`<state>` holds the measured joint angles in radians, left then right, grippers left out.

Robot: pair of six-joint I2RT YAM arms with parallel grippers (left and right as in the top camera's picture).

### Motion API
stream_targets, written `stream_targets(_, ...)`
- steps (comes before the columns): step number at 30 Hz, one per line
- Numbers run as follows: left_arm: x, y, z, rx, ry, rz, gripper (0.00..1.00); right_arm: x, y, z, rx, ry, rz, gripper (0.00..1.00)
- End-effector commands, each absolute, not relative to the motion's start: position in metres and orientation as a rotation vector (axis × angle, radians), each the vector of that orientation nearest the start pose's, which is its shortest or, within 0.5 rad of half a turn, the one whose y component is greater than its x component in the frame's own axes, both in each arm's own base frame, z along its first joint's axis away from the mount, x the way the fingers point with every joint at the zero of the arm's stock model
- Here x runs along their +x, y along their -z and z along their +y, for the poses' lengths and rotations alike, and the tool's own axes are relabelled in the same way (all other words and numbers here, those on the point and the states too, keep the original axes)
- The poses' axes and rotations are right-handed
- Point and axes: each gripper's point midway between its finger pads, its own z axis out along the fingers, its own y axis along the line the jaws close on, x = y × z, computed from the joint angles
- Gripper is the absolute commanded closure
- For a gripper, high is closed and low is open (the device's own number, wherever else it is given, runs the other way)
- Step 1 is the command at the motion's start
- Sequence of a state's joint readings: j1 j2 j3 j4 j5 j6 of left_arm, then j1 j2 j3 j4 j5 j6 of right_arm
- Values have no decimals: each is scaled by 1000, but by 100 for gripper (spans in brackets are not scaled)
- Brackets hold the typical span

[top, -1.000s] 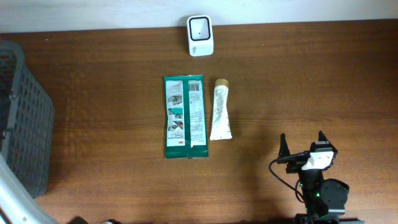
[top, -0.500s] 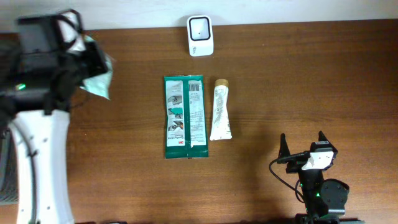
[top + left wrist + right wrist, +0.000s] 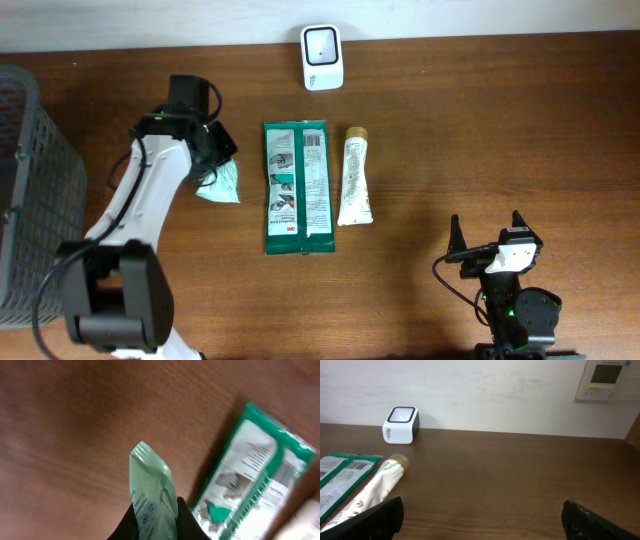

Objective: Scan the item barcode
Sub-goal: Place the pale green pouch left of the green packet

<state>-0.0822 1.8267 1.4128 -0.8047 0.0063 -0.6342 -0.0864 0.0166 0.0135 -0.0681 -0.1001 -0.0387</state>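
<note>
Surface: brown wood-grain table (image 3: 500,120), with a white wall (image 3: 495,395) behind its far edge.

1. Grey slatted plastic basket (image 3: 30,190), at the far left edge of the table, partly out of the overhead view.

2. Left arm, white with black joints, reaching from the near left toward the middle. The left gripper (image 3: 217,163) has its jaws drawn narrow, pinching item 3. In the left wrist view the two dark fingers (image 3: 189,522) press on either side of it at the bottom edge of the picture.

3. Pale green, crinkled plastic pouch (image 3: 220,184) with small blue print. This is the task's item, held in the left gripper (image 3: 156,529). It lies left of centre, just beside the left long edge of item 4 and apart from it. In the left wrist view the pouch (image 3: 150,485) stands edge-on between the fingers. Whether it touches the table cannot be told. No barcode can be made out on it.

4. Dark green and white flat rectangular packet (image 3: 296,187), lying flat at mid-table with its printed side up and its long side running front to back.

5. White boxy scanner (image 3: 322,57) with a dark square window, at the far edge of the table by the wall, well apart from the pouch.

6. White squeeze tube (image 3: 355,178) with a tan cap, lying flat just right of the packet, parallel to it, cap toward the wall.

7. Right gripper (image 3: 486,226), at the near right, jaws spread wide and holding nothing, well apart from every item.

8. Beige wall panel (image 3: 606,380) with a small display, upper right in the right wrist view.
</note>
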Motion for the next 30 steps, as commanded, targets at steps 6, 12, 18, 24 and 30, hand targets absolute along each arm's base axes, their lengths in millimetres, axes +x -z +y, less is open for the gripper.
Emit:
stream_targets(6, 422, -29, -48, -805, 209, 2792, 100, 246, -156, -3, -47, 12, 1647, 2)
stream_targets(12, 421, -16, -60, -771, 202, 2824, 36, 246, -156, -3, -47, 12, 1647, 2)
stream_targets(18, 431, -32, -61, -669, 209, 2808, 27, 246, -156, -3, -47, 12, 1647, 2)
stream_targets(24, 451, -104, -50, -480, 209, 2708, 26, 246, -156, -3, -47, 12, 1647, 2)
stream_targets(30, 447, -205, -25, -429, 153, 2581, 25, 246, -156, -3, -47, 12, 1647, 2)
